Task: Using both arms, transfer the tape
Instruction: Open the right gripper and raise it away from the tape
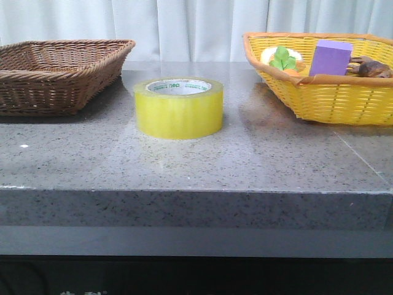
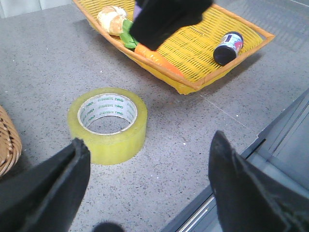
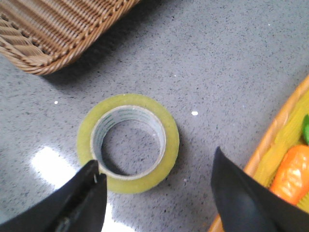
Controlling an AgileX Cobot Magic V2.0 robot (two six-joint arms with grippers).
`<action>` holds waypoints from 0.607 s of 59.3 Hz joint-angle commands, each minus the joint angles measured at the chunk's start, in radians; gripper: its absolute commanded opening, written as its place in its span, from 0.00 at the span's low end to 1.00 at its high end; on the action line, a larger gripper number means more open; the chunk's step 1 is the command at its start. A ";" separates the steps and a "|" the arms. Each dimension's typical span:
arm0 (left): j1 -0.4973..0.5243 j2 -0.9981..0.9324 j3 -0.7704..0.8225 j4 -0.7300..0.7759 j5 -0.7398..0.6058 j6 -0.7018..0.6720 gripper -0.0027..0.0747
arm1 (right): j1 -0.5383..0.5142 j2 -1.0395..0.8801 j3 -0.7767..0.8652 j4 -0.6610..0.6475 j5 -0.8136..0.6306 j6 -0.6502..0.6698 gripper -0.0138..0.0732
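The tape (image 1: 178, 107), a wide yellow roll with a white core and green lettering, lies flat on the grey stone table (image 1: 258, 160), midway between two baskets. Neither gripper shows in the front view. In the left wrist view my left gripper (image 2: 148, 140) is open and empty, above the table beside the tape (image 2: 108, 124), near the front edge. A black part of the right arm (image 2: 164, 19) hangs over the yellow basket there. In the right wrist view my right gripper (image 3: 155, 159) is open and empty, above the tape (image 3: 128, 143), not touching it.
A brown wicker basket (image 1: 58, 70) stands at the back left. A yellow basket (image 1: 325, 92) at the back right holds a purple block (image 1: 330, 58), a toy carrot (image 2: 154, 57), a bread roll (image 2: 112, 19) and a dark bottle (image 2: 228, 47). The table's front edge (image 1: 196, 190) is near.
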 commanded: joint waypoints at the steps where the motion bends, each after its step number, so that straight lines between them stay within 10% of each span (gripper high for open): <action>1: -0.006 -0.002 -0.035 -0.003 -0.075 0.000 0.70 | -0.027 -0.139 0.092 0.040 -0.137 0.001 0.72; 36: -0.006 -0.002 -0.035 -0.003 -0.089 0.000 0.70 | -0.051 -0.632 0.609 0.075 -0.292 -0.001 0.72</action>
